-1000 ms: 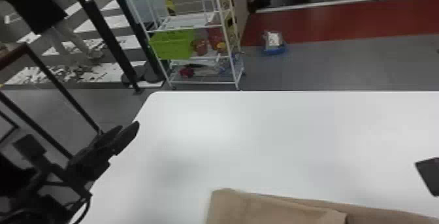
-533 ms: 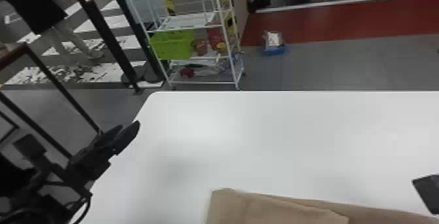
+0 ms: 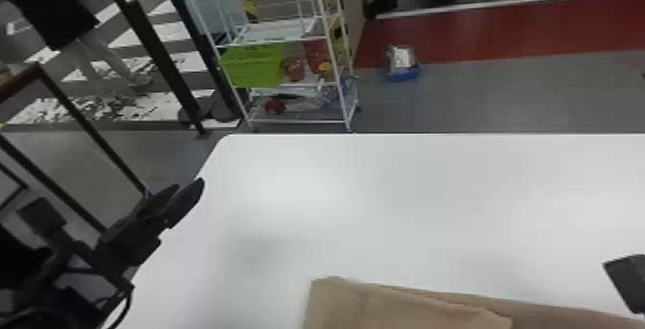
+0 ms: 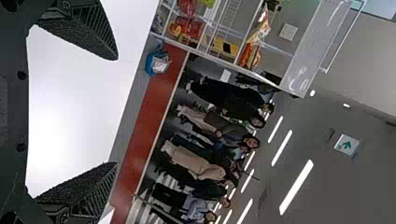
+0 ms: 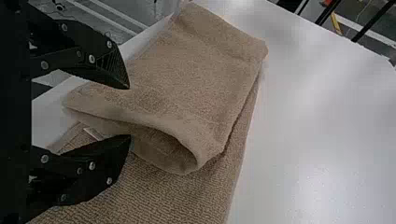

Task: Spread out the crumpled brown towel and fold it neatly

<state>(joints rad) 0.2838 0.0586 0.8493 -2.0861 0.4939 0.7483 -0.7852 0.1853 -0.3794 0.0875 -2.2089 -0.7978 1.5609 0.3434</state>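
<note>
The left gripper is at the table's left edge, away from the towel; in the left wrist view the left gripper stands open with nothing between its fingers. Part of the right arm's gripper shows at the right edge. The brown towel lies at the bottom edge of the head view, with one layer folded over another. In the right wrist view the right gripper is open at the rolled, open-ended fold of the towel, its fingertips on either side of the fold's edge. A flat single part of the towel extends beneath.
The white table reaches beyond the towel toward the far edge. Behind it stand a white wire rack with a green bin, and a blue tray on the floor. Black posts and rails are at the left.
The part of the right gripper at the head view's right edge has moved slightly nearer the robot. The towel's folded layer has hardly moved. The left arm stays put.
</note>
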